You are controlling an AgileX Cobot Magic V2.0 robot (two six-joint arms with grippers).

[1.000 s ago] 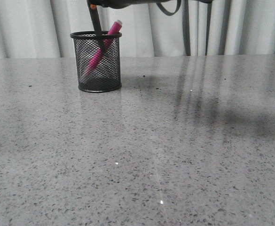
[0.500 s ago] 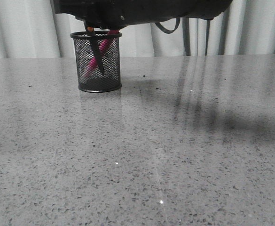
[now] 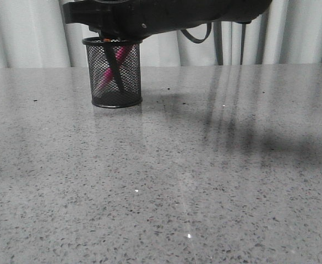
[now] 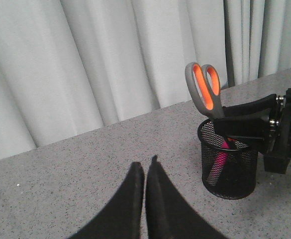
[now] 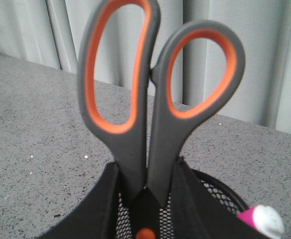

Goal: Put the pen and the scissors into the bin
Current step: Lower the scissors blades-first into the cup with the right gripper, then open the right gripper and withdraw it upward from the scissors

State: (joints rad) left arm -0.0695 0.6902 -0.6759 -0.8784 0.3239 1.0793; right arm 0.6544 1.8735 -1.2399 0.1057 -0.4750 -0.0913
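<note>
Gripping scissors (image 5: 150, 114) below handles, right jaws hold blades inside bin (image 4: 230, 169) beside pen (image 4: 219, 162); left jaws closed, empty.

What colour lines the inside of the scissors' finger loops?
Orange, inside grey handles of the scissors; clearest in the right wrist view.

Right arm's tool (image 3: 116, 25) a matte black blocky housing, small silver screw on its side, black cable looping behind, left tool (image 4: 144, 169) two tapering black fingers
</note>
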